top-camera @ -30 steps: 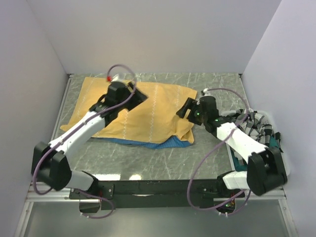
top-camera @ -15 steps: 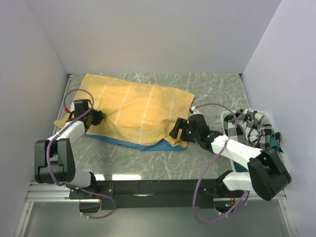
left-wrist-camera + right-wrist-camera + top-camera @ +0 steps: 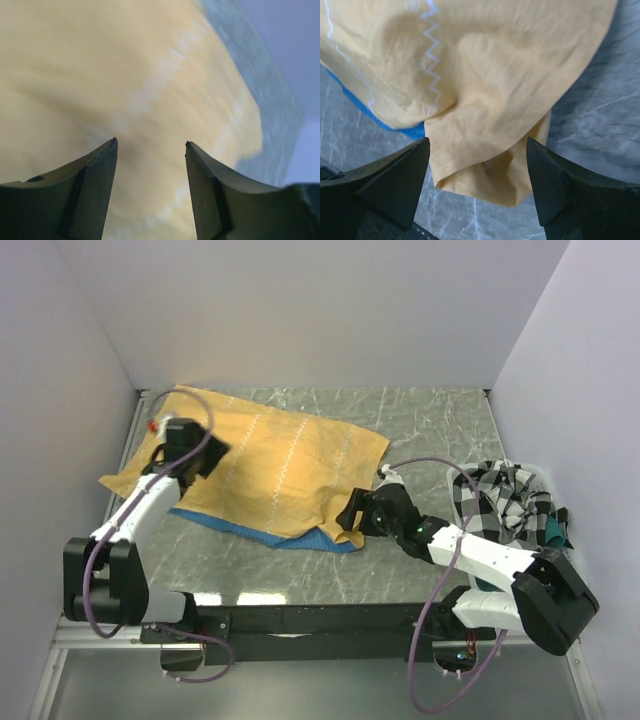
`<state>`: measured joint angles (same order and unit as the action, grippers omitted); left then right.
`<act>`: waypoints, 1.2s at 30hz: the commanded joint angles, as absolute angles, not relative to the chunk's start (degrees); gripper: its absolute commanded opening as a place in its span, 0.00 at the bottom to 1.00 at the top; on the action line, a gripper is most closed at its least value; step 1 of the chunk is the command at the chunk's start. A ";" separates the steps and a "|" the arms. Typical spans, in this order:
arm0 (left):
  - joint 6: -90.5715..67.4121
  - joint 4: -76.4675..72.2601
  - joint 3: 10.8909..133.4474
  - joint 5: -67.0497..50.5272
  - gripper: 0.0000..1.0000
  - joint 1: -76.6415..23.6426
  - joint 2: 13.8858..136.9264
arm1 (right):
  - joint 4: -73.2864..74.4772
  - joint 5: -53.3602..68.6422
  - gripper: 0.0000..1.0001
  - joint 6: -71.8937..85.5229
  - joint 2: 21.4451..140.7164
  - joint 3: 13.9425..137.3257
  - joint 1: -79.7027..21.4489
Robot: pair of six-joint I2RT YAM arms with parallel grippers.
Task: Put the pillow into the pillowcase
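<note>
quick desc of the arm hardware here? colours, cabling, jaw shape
Left arm and right arm: white links, black joints and bases, a looping purple cable on each. Left gripper and right gripper: dark wedge-shaped jaws tapering to the tips.

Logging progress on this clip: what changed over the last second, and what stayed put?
The left gripper pulled back from the far middle of the pillowcase to its left end. The right gripper came nearer along the right edge to the near-right corner. The pillowcase slid left and nearer. Both grippers are open, holding nothing. The checked cloth stayed at the right.
</note>
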<state>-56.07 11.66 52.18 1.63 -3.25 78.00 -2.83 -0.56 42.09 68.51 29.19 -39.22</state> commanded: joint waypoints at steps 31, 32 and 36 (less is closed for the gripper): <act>-36.30 32.52 76.03 25.33 0.42 -67.23 105.30 | -3.52 16.08 0.82 42.36 74.79 40.07 -11.51; -36.30 32.26 75.33 24.62 0.42 -67.24 104.68 | -3.69 16.26 0.82 42.45 75.14 40.25 -11.43; -36.74 33.48 74.53 24.52 0.32 -67.32 104.41 | -4.13 16.61 0.82 42.63 76.81 41.30 -11.34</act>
<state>-36.67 33.52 75.16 26.55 -66.92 105.71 -2.00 15.75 42.48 75.68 38.02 -11.92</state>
